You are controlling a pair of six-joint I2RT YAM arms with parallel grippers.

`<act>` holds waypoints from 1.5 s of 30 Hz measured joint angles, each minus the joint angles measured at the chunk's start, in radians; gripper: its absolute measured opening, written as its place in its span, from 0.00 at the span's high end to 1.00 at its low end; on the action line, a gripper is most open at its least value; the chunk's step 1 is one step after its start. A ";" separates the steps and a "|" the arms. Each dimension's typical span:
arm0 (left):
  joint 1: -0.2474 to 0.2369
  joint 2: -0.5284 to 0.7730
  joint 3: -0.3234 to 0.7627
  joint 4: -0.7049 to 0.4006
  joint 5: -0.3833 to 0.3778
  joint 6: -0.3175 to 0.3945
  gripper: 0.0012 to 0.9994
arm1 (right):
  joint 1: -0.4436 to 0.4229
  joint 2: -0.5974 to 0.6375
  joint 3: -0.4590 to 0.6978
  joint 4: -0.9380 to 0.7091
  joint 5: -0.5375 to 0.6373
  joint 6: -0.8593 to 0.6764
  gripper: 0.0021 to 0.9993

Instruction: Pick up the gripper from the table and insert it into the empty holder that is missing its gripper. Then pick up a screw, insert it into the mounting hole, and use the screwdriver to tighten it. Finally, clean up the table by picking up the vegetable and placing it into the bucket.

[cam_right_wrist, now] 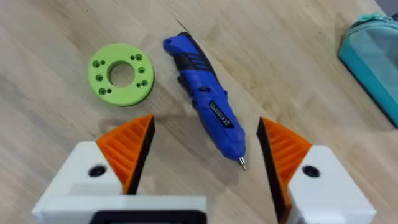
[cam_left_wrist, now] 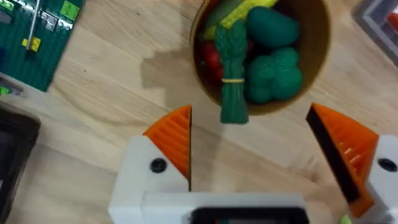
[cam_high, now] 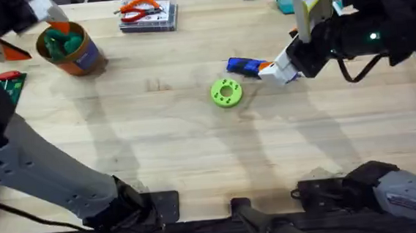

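Screwdriver [cam_right_wrist: 206, 109] lies on bare wood between our right gripper's [cam_right_wrist: 208, 149] parted orange pads.
We see our left gripper [cam_left_wrist: 252, 146] agape beside the bucket [cam_left_wrist: 317, 56].

Each gripper [cam_right_wrist: 202, 155] has white blocky fingers, orange ribbed pads [cam_left_wrist: 176, 138], and dark round screws.

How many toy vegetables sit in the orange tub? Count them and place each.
At least 5 in the round orange tub: dark-green asparagus bundle leaning over the rim, green lumpy piece, smooth green piece, yellow corn, red piece. More may be hidden beneath.
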 joint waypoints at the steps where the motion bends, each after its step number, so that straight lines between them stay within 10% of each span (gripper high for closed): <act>1: 0.000 -0.003 0.023 -0.030 0.003 0.004 0.01 | 0.000 0.000 0.000 -0.001 0.000 0.000 0.02; 9: -0.072 -0.144 0.087 -0.135 0.021 0.117 0.00 | 0.000 0.000 0.000 -0.006 0.000 0.057 0.02; 18: -0.421 -0.300 0.096 -0.258 0.006 0.320 0.00 | 0.000 0.000 0.000 -0.006 0.000 0.166 0.02; 23: -0.534 -0.387 0.003 -0.270 -0.049 0.381 0.00 | 0.000 0.000 0.000 -0.006 0.000 0.180 0.02; 35: -0.570 -0.836 -0.669 -0.015 -0.071 0.475 0.00 | 0.000 0.000 0.000 -0.006 0.000 0.185 0.02; 45: -0.569 -0.876 -0.748 0.032 -0.056 0.477 0.00 | 0.000 0.000 0.000 -0.006 0.000 0.185 0.02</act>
